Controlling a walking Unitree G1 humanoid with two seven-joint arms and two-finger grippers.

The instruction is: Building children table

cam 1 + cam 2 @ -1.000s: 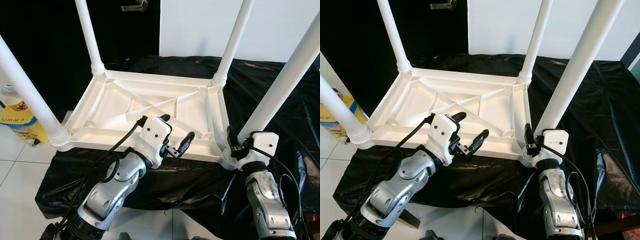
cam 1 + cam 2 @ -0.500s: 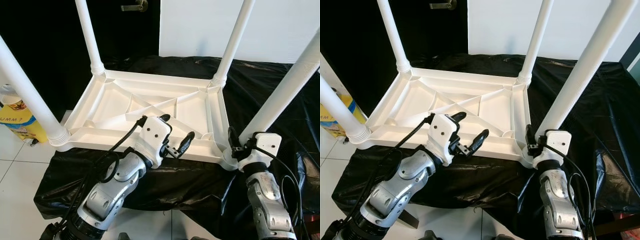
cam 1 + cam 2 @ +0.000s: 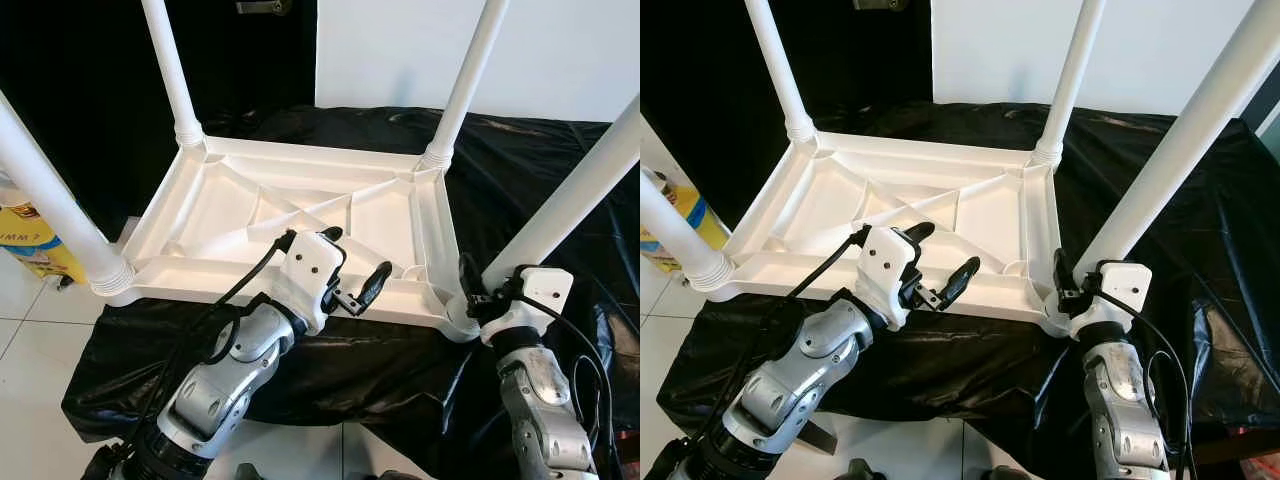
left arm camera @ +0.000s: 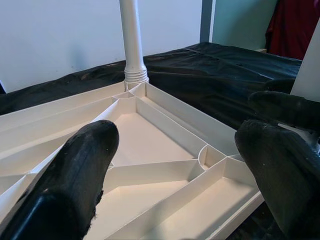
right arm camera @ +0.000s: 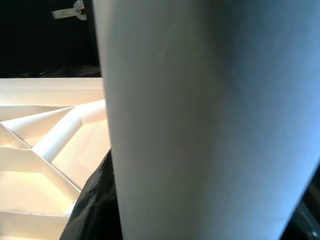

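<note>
Only one legible item: yellow package (image 3: 32,243) on the floor at the robot's left, beside the upturned white table (image 3: 300,215); dark printed letters along its upper edge, partly cut off by the left edge of the picture; reads roughly "MM ?", first characters hidden; a coloured picture or logo sits above the letters, too small to make out; no other text, number or brand readable.

My two head eyes look down on the upturned table (image 3: 300,210); my left wrist camera skims low over its ribs, my right presses against its near-right leg (image 5: 200,120).
</note>
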